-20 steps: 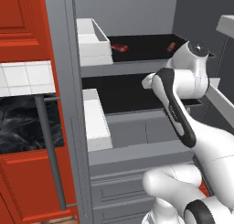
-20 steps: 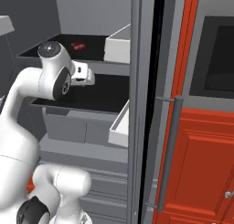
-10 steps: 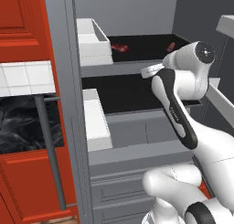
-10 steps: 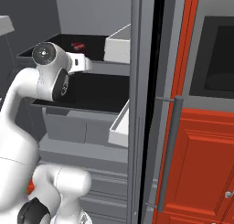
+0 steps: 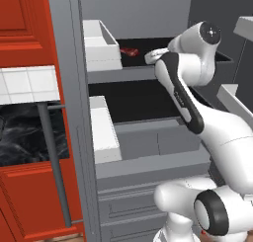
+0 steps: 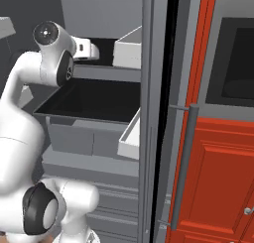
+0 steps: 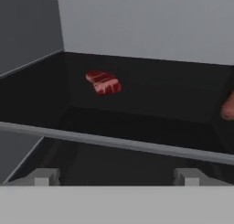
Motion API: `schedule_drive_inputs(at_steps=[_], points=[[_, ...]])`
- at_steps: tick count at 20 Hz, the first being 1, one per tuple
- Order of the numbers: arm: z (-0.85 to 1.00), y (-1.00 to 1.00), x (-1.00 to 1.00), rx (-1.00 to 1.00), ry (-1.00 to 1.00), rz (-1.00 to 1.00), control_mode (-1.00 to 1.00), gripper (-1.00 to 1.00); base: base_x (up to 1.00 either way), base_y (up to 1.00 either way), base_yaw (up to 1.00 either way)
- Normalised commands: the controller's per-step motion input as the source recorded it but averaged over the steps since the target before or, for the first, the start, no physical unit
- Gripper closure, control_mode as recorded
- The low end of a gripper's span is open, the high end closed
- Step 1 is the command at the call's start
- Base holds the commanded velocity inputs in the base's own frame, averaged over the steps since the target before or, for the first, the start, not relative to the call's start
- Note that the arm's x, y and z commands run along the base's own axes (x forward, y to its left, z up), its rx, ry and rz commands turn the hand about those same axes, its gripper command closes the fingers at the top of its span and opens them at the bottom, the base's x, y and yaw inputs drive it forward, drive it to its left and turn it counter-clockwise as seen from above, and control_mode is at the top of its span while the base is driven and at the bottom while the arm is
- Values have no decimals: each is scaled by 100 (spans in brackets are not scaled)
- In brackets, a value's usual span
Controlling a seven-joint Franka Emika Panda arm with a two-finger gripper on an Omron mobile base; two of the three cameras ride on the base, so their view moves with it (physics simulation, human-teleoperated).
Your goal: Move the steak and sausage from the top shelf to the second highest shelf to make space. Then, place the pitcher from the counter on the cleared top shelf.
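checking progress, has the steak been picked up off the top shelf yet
No, the steak lies flat on the black shelf, apart from the open gripper.

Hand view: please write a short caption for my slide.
Open gripper faces the top shelf, where the steak lies on the black surface.

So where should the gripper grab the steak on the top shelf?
Probably across its narrow middle, coming from the open front and dropping from above. The steak lies flat on the top shelf, apart from the walls, and the gripper, jaws open, already faces it from in front of the shelf edge.
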Motion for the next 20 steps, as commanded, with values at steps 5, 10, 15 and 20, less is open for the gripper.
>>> schedule_drive_inputs(at_steps=[5,10,15,20], points=[[-2,29,63,0,6,0,-100,-100,0,0,0],[-23,22,74,4,9,0,-100,-100,0,0,0],[-27,22,84,1,13,0,-100,-100,0,0,0],[-11,19,74,0,5,0,-100,-100,0,0,0]])
